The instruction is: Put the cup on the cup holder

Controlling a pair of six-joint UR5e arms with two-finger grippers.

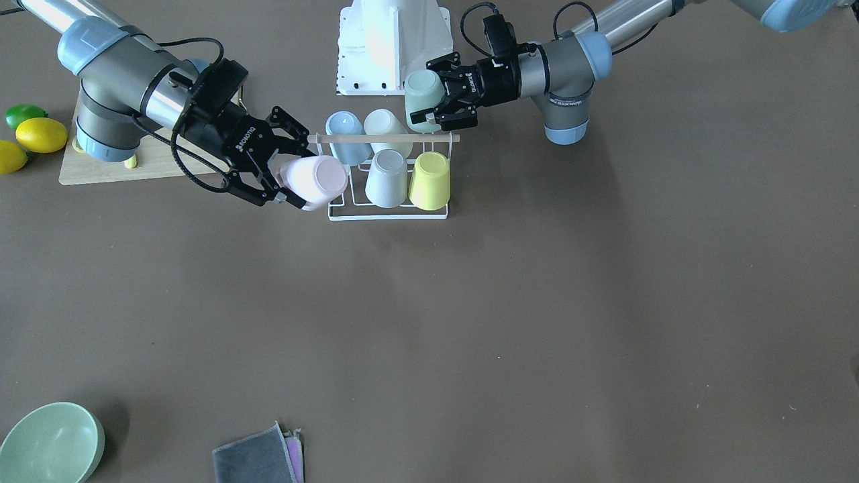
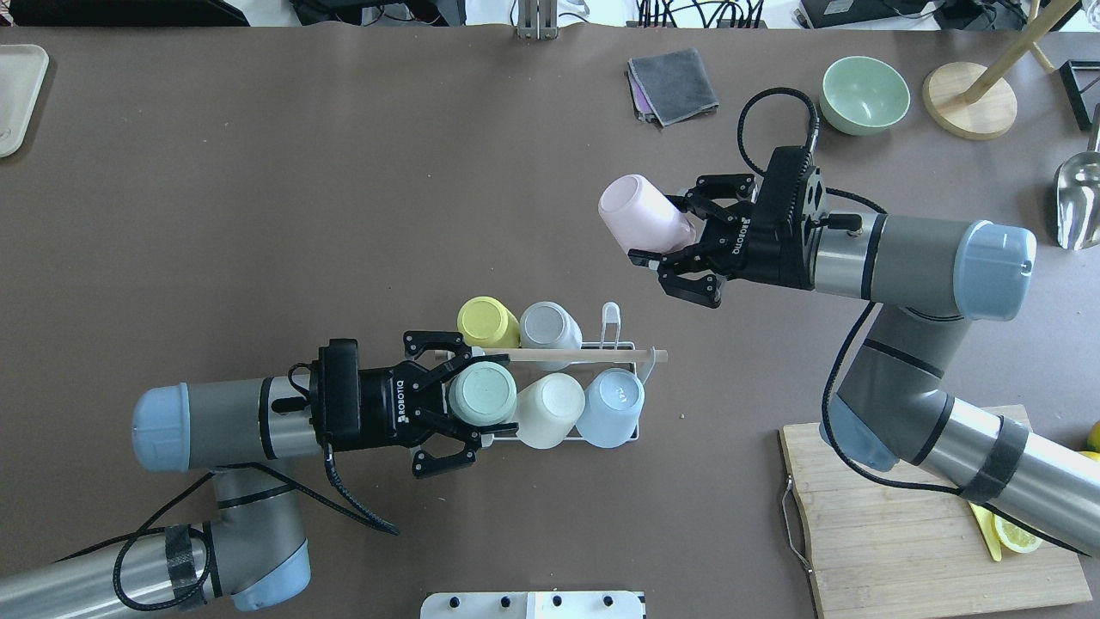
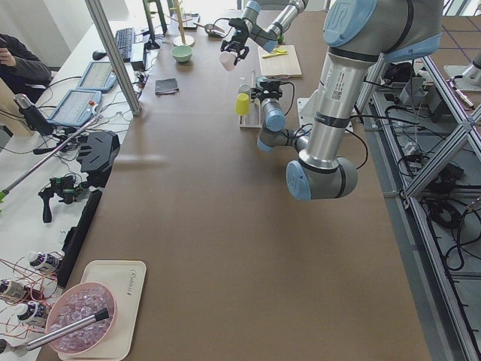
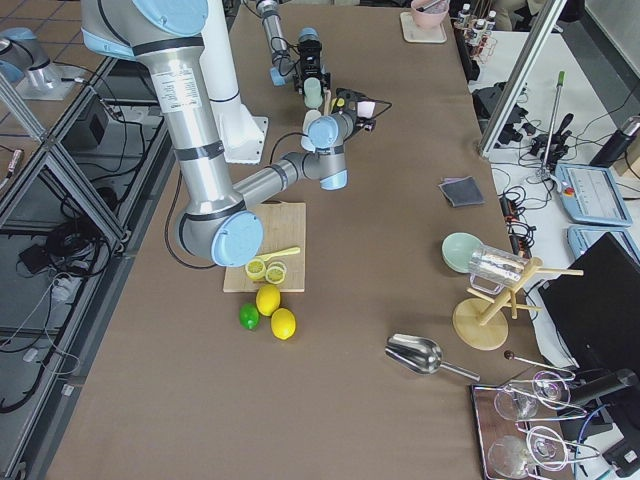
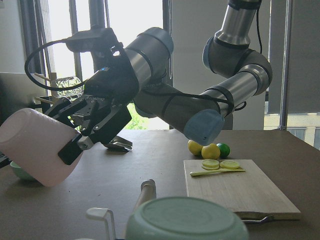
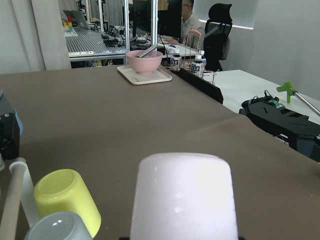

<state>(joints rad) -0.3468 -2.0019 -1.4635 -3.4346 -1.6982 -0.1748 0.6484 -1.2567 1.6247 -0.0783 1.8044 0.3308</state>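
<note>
The cup holder [image 2: 559,354] is a white wire rack with a pale wooden rod, in the middle of the table; it also shows in the front view [image 1: 386,138]. A yellow cup [image 2: 487,321], a grey cup [image 2: 550,324], a white cup [image 2: 550,408] and a blue cup [image 2: 612,406] sit upside down on it. My left gripper [image 2: 485,391] is shut on a mint green cup [image 2: 481,395] at the rack's near left corner. My right gripper [image 2: 675,232] is shut on a pink cup [image 2: 644,225], held tilted in the air beyond the rack's right end. One white prong [image 2: 610,314] stands bare.
A wooden cutting board [image 2: 902,516] with lemon slices lies at the near right. A green bowl [image 2: 864,93], a folded grey cloth [image 2: 670,84], a wooden stand [image 2: 971,99] and a metal scoop [image 2: 1078,198] sit at the far right. Lemons [image 1: 40,134] lie beside the board.
</note>
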